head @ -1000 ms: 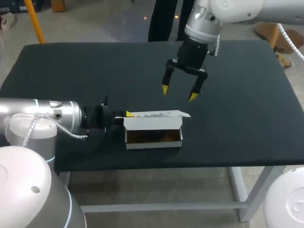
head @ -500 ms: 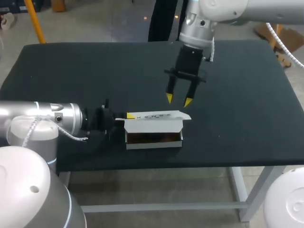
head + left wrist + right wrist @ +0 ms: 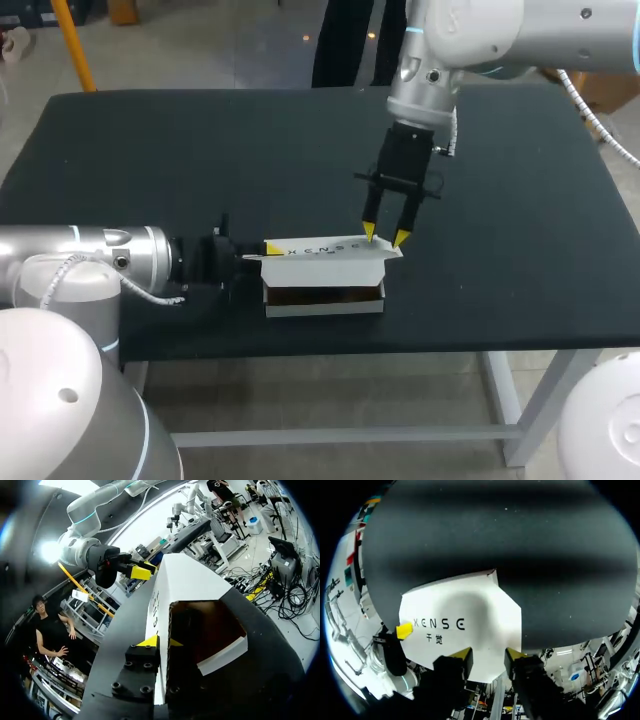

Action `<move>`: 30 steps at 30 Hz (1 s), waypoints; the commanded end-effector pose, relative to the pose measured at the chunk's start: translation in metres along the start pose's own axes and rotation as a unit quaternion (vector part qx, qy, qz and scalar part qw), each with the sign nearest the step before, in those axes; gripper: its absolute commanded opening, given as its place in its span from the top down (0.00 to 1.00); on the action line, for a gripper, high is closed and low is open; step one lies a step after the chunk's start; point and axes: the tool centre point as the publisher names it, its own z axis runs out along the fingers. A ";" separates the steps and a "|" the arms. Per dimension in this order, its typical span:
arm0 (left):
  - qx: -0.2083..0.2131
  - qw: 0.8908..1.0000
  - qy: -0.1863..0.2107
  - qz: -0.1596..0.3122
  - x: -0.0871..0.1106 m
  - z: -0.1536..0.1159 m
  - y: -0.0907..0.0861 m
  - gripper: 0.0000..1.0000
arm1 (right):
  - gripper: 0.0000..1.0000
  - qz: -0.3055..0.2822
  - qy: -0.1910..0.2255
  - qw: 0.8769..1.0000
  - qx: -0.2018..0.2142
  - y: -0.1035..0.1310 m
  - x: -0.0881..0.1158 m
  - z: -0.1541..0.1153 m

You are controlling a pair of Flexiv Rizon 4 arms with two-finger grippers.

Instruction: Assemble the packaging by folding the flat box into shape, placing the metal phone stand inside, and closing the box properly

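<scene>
Head view, item one?
– White box point(image 3: 323, 275), front-middle of table point(image 3: 520, 200), lid folded over.
– Grippers?
– My left gripper point(image 3: 162, 642) clamps the lid's left edge; my right gripper point(image 3: 384, 236), fingers slightly parted, tips on the lid

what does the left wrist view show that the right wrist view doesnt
Only the left wrist view: the brown open inside of the box and the left gripper pinching the edge of its lid. Only the right wrist view: the lid's printed top face-on, with the right gripper at its edge, fingers slightly apart. Both: the white box and a yellow tip of the other arm's gripper.
</scene>
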 end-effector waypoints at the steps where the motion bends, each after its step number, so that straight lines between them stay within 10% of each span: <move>1: 0.000 1.000 -0.001 0.000 0.005 0.000 0.001 1.00 | 0.54 -0.001 0.002 1.000 0.005 0.003 -0.002 0.003; 30: 0.006 0.999 -0.030 0.017 0.005 -0.008 -0.002 0.69 | 0.56 -0.012 0.006 1.000 0.008 0.007 -0.003 0.012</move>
